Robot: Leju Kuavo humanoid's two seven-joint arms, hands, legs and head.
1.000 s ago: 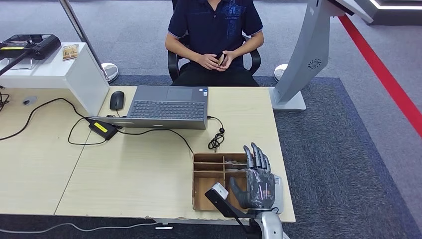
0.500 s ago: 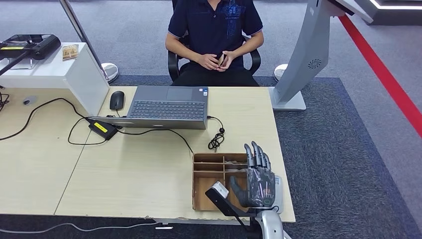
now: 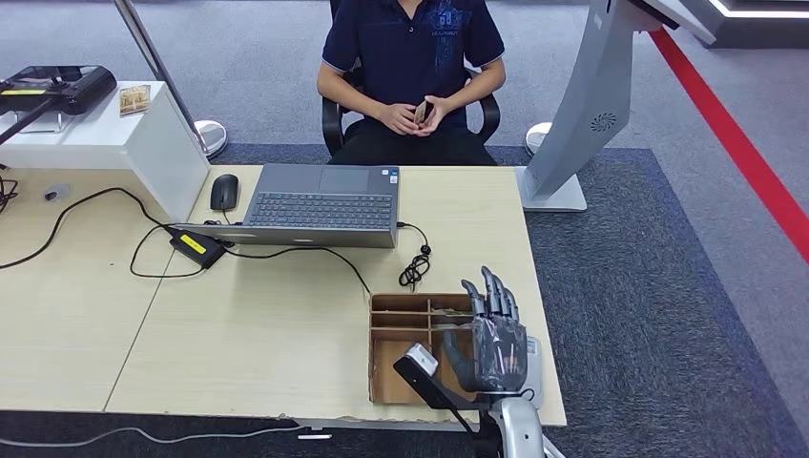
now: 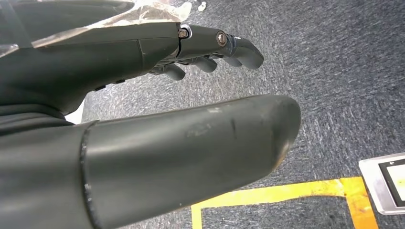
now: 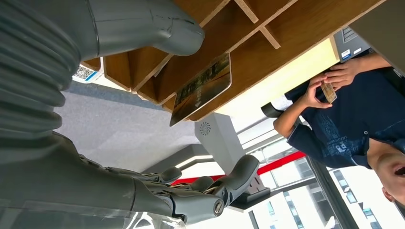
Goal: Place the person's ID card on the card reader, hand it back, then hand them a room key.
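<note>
The person sits behind the desk and holds a small card point(image 3: 423, 113) in both hands at the waist; the same card point(image 5: 327, 92) shows in the right wrist view. My right hand point(image 3: 493, 336) hovers open, fingers spread, over the right side of a wooden divided box point(image 3: 401, 315) at the desk's front right corner. Inside the box a picture-printed card point(image 5: 203, 88) leans against a divider, with my right hand's fingers point(image 5: 210, 193) apart from it. A flat white device point(image 3: 535, 364) lies partly hidden under that hand. My left hand point(image 4: 119, 62) hangs open over carpet.
An open laptop point(image 3: 324, 205), a mouse point(image 3: 223, 191), a black adapter with a yellow label point(image 3: 197, 246) and a coiled cable point(image 3: 414, 270) lie on the desk. A white raised counter point(image 3: 114, 134) stands at the left. A grey kiosk stand point(image 3: 582, 105) rises beyond the desk's right corner.
My right hand has drifted slightly away from the desk's front edge, over the box. The person has lifted the card a little.
</note>
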